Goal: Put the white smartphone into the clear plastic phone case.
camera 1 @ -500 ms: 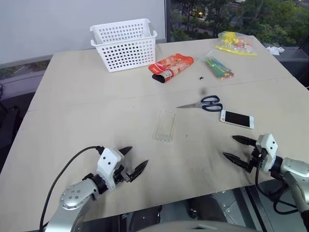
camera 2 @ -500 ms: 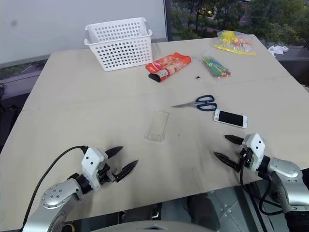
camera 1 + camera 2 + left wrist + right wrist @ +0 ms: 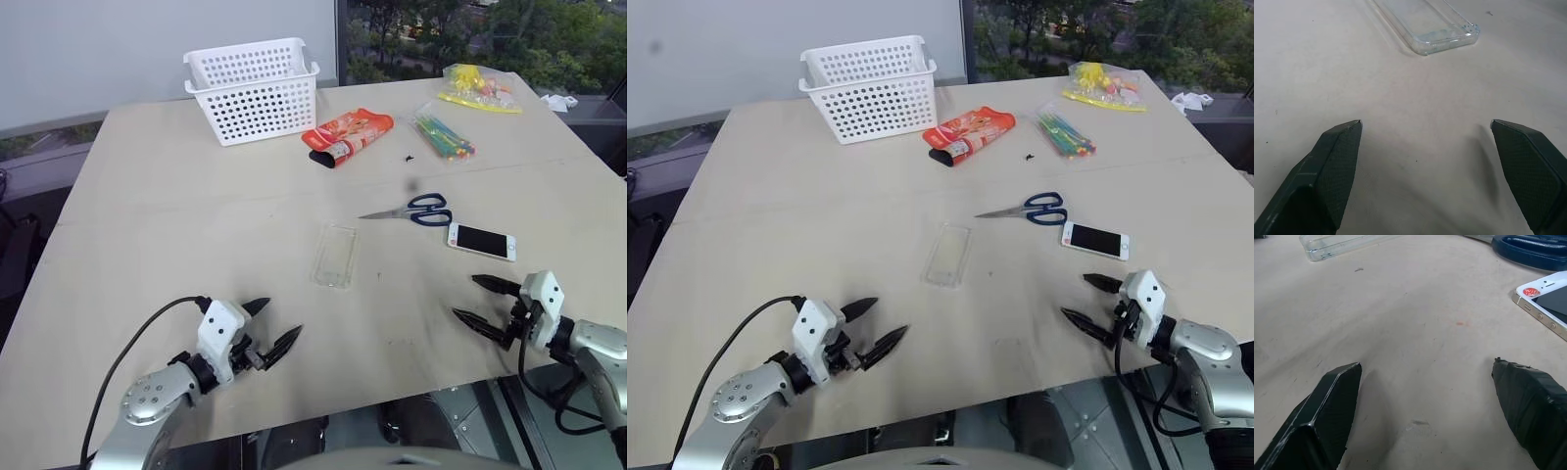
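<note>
Right now, from the head camera, your left pincer [image 3: 269,328] hangs released over the near edge of the counter [image 3: 176,225], fingers spread and empty. Your right pincer [image 3: 480,302] is likewise released and holds nothing. Just ahead of that right pincer, slightly toward its outer side, lies the white smartphone [image 3: 481,241], screen up, flat on the counter. Well ahead of the left pincer and toward its inner side lies the clear plastic phone case [image 3: 335,256], also flat; it sits between the two pincers, farther out than both. Just beyond the phone you see blue-handled scissors [image 3: 411,210]. Much farther out stand a white basket [image 3: 253,90], a red packet [image 3: 346,135] and two clear bags.

Through the left wrist camera, you see both fingers [image 3: 1334,166] wide apart above bare counter, with the near end of the case [image 3: 1430,24] ahead of them, untouched.

Through the right wrist camera, your fingers [image 3: 1332,411] are equally wide, the phone's corner [image 3: 1547,301] lying close beside one fingertip but apart from it.
</note>
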You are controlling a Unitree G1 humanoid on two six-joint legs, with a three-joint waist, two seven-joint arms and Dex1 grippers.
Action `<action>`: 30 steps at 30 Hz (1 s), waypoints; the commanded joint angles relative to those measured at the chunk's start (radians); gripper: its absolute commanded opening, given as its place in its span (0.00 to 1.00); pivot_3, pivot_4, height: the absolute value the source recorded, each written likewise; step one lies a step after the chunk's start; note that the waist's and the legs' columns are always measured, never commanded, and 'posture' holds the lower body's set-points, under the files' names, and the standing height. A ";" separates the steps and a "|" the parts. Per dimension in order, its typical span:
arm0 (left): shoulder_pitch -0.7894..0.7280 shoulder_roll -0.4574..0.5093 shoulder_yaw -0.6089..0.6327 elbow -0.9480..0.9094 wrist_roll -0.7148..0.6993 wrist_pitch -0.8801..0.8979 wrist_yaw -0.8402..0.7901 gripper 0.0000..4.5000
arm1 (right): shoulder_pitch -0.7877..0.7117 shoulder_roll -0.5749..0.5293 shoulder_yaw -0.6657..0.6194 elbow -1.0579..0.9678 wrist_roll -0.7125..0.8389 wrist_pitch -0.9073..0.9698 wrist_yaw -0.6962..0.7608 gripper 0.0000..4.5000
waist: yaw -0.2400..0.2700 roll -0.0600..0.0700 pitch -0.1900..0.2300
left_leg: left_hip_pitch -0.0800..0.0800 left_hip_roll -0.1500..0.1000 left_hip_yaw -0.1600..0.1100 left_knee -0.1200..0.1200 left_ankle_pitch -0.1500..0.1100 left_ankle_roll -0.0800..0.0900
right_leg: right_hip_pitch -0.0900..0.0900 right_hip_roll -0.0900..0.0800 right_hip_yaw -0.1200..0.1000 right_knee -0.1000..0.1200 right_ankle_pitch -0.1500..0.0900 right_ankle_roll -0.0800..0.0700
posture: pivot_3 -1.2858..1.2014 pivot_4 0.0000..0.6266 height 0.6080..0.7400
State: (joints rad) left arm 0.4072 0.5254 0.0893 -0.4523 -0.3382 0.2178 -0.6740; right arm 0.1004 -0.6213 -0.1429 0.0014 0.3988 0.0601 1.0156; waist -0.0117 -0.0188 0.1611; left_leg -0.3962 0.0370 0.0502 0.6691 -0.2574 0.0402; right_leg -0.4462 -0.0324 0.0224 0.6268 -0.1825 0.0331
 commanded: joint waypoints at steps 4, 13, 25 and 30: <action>0.000 0.020 0.028 -0.022 -0.008 -0.008 -0.014 0.96 | -0.040 0.000 -0.014 -0.044 0.009 0.002 -0.021 1.00 | -0.001 0.000 0.000 | 0.000 0.000 0.000 0.000 0.000 0.000 | 0.000 0.000 0.000 0.000 0.000 0.000 | 0.52 0.24 1.00; -0.135 0.117 0.040 -0.046 -0.043 0.056 -0.072 0.96 | -0.317 0.018 0.088 -0.060 -0.137 0.108 -0.204 1.00 | -0.002 -0.001 0.000 | 0.001 0.000 -0.001 0.001 0.000 0.000 | 0.000 0.002 0.000 0.002 0.001 -0.002 | 0.52 0.24 1.00; -0.352 0.228 0.039 -0.133 -0.120 0.228 -0.122 0.96 | -0.788 -0.011 0.334 0.463 -0.399 0.186 -0.094 1.00 | -0.002 -0.001 0.000 | -0.002 0.000 0.000 0.000 0.000 0.000 | -0.001 0.002 0.000 -0.001 0.004 -0.006 | 0.52 0.24 1.00; -0.363 0.238 0.050 -0.194 -0.139 0.277 -0.100 1.00 | -0.863 -0.027 0.405 0.584 -0.469 0.194 -0.013 0.75 | -0.002 -0.001 0.000 | -0.001 0.000 -0.001 0.000 0.000 0.000 | 0.000 0.002 0.000 -0.001 0.004 -0.006 | 0.52 0.24 1.00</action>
State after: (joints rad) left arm 0.0474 0.7538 0.1137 -0.6002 -0.4595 0.4819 -0.7834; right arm -0.7599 -0.6256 0.2412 0.5450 -0.0308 0.2483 0.9849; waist -0.0138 -0.0201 0.1612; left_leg -0.3973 0.0369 0.0498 0.6690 -0.2571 0.0401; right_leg -0.4460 -0.0300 0.0228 0.6263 -0.1787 0.0276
